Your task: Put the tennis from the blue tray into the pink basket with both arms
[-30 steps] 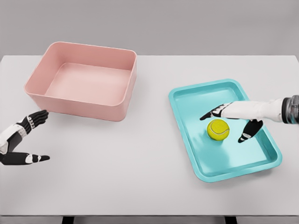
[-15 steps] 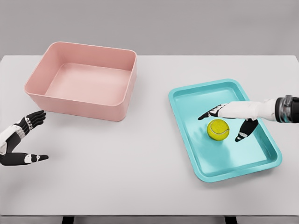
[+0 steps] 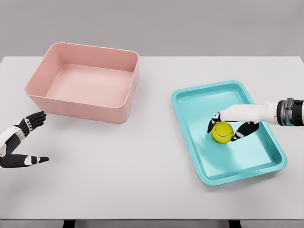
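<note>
- One yellow tennis ball [image 3: 222, 132], one blue tray [image 3: 192, 100], one pink basket [image 3: 121, 111] and two robot hands sit on the white counter [image 3: 142, 161].
- The ball lies inside the tray, to the right of the basket.
- The right robot hand [image 3: 227, 124] curls around the ball, fingers touching both sides.
- The left robot hand [image 3: 21, 142] is spread wide, holding nothing, just in front of the basket's near left corner.

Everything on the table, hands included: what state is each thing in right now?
Tennis ball: lying in the blue tray, robot hand closed around it, not visibly lifted.
Blue tray: flat on the table, holding only the ball.
Pink basket: upright, empty.
Right robot hand: fingers curled on the ball.
Left robot hand: open, holding nothing, near the table's left edge.
Table: white, carrying tray and basket.
</note>
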Robot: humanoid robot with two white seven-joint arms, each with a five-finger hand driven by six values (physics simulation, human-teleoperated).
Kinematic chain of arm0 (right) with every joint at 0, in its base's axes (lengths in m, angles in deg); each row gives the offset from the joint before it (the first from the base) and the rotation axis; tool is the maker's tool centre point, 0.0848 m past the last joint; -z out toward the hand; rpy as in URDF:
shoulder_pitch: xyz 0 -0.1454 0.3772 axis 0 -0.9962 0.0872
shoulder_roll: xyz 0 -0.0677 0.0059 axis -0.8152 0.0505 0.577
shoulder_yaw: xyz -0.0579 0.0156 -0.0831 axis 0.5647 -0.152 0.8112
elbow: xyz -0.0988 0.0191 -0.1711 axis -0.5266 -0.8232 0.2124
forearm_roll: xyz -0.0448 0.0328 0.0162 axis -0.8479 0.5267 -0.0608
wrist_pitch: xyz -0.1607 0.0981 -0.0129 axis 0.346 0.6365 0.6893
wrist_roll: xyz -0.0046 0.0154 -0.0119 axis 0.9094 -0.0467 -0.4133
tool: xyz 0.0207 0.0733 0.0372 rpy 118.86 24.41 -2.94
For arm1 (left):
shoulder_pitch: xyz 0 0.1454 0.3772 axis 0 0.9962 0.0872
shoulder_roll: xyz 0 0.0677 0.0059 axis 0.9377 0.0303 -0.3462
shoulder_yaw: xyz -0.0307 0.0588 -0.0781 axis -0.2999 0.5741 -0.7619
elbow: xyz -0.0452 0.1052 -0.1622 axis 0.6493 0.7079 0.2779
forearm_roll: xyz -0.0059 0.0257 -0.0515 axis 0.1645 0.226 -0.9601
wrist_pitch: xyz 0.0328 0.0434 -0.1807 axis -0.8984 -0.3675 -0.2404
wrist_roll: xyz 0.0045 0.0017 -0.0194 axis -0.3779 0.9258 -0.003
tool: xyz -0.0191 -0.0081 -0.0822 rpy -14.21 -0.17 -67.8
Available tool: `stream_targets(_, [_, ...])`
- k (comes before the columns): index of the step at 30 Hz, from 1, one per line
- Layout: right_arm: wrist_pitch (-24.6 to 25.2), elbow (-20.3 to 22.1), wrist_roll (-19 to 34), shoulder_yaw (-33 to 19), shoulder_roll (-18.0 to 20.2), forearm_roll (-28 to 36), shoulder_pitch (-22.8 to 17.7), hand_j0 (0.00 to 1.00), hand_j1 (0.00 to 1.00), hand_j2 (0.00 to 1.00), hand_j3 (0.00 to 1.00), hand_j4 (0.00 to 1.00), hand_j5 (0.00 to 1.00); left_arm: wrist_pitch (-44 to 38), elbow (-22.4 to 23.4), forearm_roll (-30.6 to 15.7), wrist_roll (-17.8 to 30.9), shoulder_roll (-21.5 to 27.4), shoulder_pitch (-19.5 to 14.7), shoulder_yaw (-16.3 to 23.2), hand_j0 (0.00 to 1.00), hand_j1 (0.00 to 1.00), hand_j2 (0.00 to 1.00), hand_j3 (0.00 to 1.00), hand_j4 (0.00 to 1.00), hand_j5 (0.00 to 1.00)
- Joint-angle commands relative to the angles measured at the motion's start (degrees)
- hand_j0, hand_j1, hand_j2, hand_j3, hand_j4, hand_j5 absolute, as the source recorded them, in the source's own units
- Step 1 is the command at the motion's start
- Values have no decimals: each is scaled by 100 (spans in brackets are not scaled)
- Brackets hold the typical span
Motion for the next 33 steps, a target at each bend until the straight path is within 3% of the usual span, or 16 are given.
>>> stream_targets(1, [-2, 1, 4, 3, -4, 18, 0, 41, 41, 41, 41, 41, 41, -2, -8, -22, -1, 9, 0, -2, 100, 100, 100, 100, 100, 100])
stream_targets(4, [7, 1, 4, -6, -13, 27, 0, 32, 32, 32, 32, 32, 32, -2, -8, -22, -1, 9, 0, -2, 100, 100, 100, 100, 100, 100])
stream_targets(9, [51, -43, 4, -111, -110, 124, 228, 31, 31, 31, 31, 31, 31, -2, -17, -22, -1, 9, 0, -2, 100, 100, 100, 100, 100, 100])
stream_targets(12, [-19, 27, 4, -542, -101, 133, 237, 31, 31, 31, 31, 31, 31, -2, -17, -22, -1, 9, 0, -2, 100, 100, 100, 100, 100, 100])
stream_targets(16, [-195, 650, 4, -770, -171, 449, 228, 31, 31, 31, 31, 31, 31, -2, -17, -22, -1, 9, 9, -2, 100, 100, 100, 100, 100, 100])
stream_targets(19, [-186, 985, 4, -762, -750, 458, 176, 31, 31, 31, 31, 31, 31, -2, -17, -14, -1, 9, 0, -2, 100, 100, 100, 100, 100, 100])
stream_targets(24, [-63, 863, 4, -638, -1849, 405, 158, 31, 31, 31, 31, 31, 31, -2, -17, -13, 8, 9, 9, -2, 100, 100, 100, 100, 100, 100])
stream_targets(29, [-90, 54, 4, -463, -2886, 291, 105, 31, 31, 31, 31, 31, 31, -2, -17, -13, 8, 9, 9, -2, 100, 100, 100, 100, 100, 100])
stream_targets(33, [-99, -333, 4, -208, -3282, 36, 0, 33, 33, 33, 33, 33, 33, -2, -26, -5, 8, 9, 9, -2, 100, 100, 100, 100, 100, 100])
